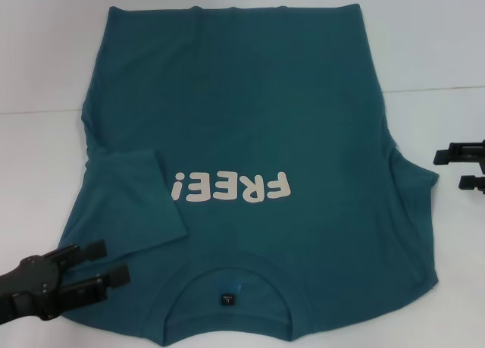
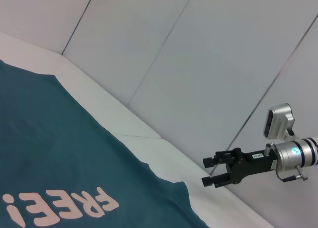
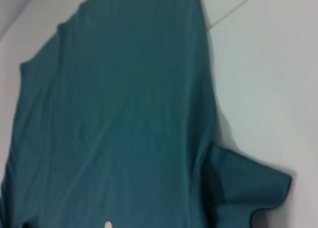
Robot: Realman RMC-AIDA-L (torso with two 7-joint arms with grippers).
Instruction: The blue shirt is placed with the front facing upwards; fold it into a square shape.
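Observation:
The blue shirt (image 1: 242,113) lies flat on the white table, front up, with its collar (image 1: 170,296) and small black label (image 1: 225,299) nearest me. Its cream letters "FREE!" (image 1: 231,187) read upside down from here. The left sleeve (image 1: 129,204) is folded in over the body. The right sleeve (image 3: 248,188) sticks out, slightly bunched. My left gripper (image 1: 112,262) hovers open over the shirt's near left shoulder, holding nothing. My right gripper (image 1: 451,168) stands open beside the right sleeve, off the cloth; the left wrist view shows the right gripper (image 2: 206,171) too.
The white table (image 1: 45,60) extends past the shirt on both sides, with a seam line (image 1: 432,90) at the right. Pale wall panels (image 2: 198,64) rise behind the table's far edge.

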